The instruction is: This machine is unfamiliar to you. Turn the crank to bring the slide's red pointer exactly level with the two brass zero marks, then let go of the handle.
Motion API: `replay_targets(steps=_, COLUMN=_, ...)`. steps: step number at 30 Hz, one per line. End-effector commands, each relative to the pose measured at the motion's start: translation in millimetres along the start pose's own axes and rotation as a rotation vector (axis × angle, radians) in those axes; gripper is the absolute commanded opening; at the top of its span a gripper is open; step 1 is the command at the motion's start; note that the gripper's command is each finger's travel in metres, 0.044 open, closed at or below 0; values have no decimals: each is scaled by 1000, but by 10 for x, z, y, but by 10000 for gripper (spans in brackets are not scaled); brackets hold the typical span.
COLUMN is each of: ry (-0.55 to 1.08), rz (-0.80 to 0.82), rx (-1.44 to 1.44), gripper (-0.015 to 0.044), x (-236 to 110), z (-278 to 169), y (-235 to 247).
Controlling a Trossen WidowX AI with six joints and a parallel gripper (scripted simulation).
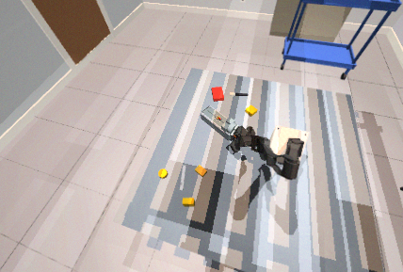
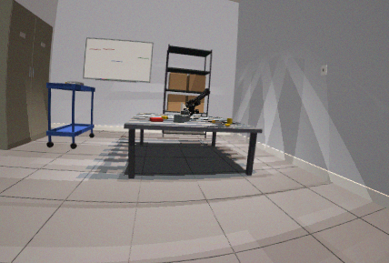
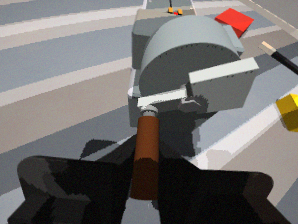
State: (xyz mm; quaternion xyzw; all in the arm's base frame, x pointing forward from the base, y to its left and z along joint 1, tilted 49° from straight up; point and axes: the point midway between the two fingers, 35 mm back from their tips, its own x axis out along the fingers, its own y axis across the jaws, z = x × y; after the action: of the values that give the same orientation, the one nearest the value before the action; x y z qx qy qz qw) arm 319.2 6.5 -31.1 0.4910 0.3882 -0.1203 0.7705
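Note:
The grey crank machine lies on the striped table top. Its round grey housing fills the wrist view, with a pale crank arm low on its front face. A brown cylindrical handle runs from the crank arm back between my fingers. My gripper is shut on this handle at the machine's near end. The slide with its red pointer shows only as small red-orange marks at the far end. I cannot tell whether the pointer is level with the brass marks.
A red block, a black-handled tool and a yellow block lie beyond the machine. More yellow and orange pieces lie to the front. A blue cart stands off the table.

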Motion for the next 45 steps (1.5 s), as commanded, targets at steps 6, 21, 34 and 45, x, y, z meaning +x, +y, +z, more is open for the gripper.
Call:
replay_targets(steps=6, ry=-2, rz=3, rx=-5, gripper=0, x=-9, z=8, y=7)
replay_targets(steps=21, ry=0, rz=0, rx=0, gripper=157, x=-1, z=1, y=1)
replay_targets(steps=34, ry=0, rz=0, rx=0, gripper=440, x=-16, z=21, y=2)
replay_targets(steps=45, ry=-2, rz=0, rx=-2, gripper=440, x=-309, z=327, y=7)
